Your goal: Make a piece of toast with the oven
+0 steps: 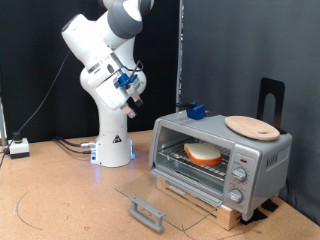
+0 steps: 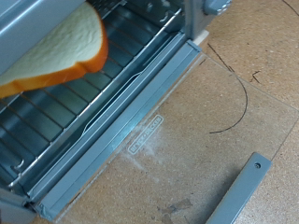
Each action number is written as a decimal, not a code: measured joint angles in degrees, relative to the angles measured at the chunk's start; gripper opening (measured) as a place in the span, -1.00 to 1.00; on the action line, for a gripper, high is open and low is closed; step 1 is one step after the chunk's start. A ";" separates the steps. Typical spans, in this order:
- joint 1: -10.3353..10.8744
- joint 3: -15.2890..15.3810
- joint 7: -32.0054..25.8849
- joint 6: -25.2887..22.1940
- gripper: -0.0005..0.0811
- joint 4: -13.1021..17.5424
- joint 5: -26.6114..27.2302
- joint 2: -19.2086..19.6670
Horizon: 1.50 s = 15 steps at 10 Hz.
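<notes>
The silver-grey oven point(image 1: 262, 152) stands at the exterior view's right with its glass door point(image 1: 165, 192) folded down flat. The piece of toast point(image 1: 203, 152), pale with an orange-brown crust, lies inside on the wire rack. My gripper point(image 1: 135, 92) hangs in the air up and to the left of the oven, well clear of it and holding nothing. In the wrist view the toast point(image 2: 61, 51) sits on the rack point(image 2: 93, 93) above the open door point(image 2: 177, 140) and its grey handle point(image 2: 241, 191). No fingers show there.
A round light-wood board point(image 1: 252, 126) and a small blue object point(image 1: 195, 111) lie on the oven's top. A black stand point(image 1: 271, 98) rises behind it. The oven sits on a wooden base point(image 1: 205, 203). Cables and a small box point(image 1: 18, 147) lie at the exterior view's left.
</notes>
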 joint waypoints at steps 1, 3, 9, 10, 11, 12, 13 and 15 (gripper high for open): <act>-0.74 0.46 5.18 -3.39 0.99 0.79 -4.58 0.27; -2.87 1.18 18.11 -10.91 0.99 4.48 -9.78 3.21; -8.18 0.72 38.17 -25.68 0.99 15.37 -15.49 21.37; -8.19 0.58 35.69 -24.34 0.99 14.94 -13.90 21.06; -8.30 0.09 34.54 -22.07 0.99 14.72 -11.65 21.13; -8.57 -0.44 34.45 -19.10 0.99 14.70 -10.48 21.73; -9.14 -0.79 35.02 -16.93 0.99 14.96 -10.40 23.03; -10.44 -1.30 35.60 -15.11 0.99 16.60 -12.06 26.85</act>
